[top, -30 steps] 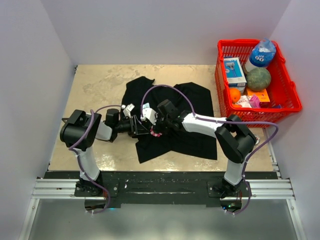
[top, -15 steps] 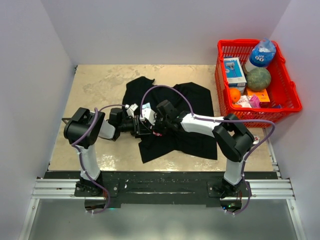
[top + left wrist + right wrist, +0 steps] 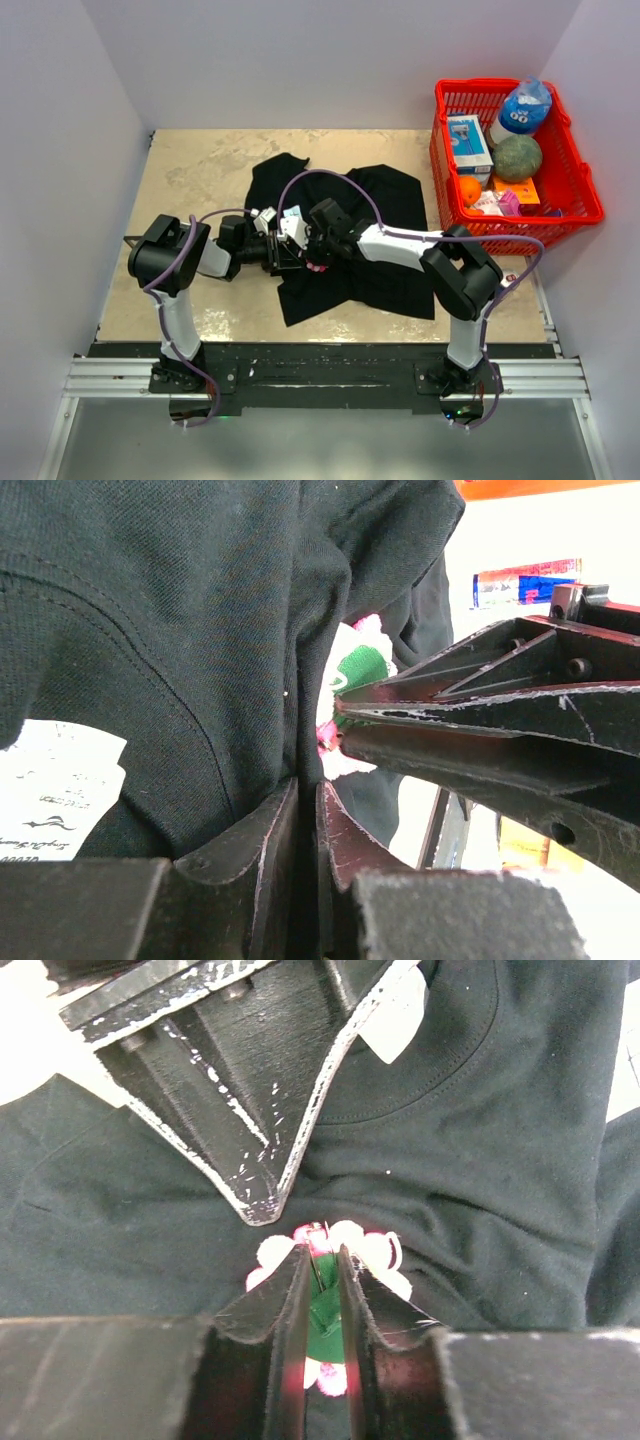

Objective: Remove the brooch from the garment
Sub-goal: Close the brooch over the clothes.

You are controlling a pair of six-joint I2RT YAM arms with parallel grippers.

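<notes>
Both closed: left tool (image 3: 308, 792) pinching a fold of the shirt (image 3: 150, 600), right tool (image 3: 322, 1260) clamped on the brooch (image 3: 352, 1236), which sits pinned to the shirt on the desk (image 3: 190, 170), between the two. Risks: pull before the pin frees and cloth tears or the whole shirt drags; grip on the small beads looks thin, may slip; tool tips nearly touching, could clash.

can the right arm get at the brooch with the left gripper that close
Probably yes. The right gripper is pinched on the brooch, which shows between and beyond its jaws. The left gripper pinches a fold of the garment just beside it, its tip near but not covering the brooch.
</notes>
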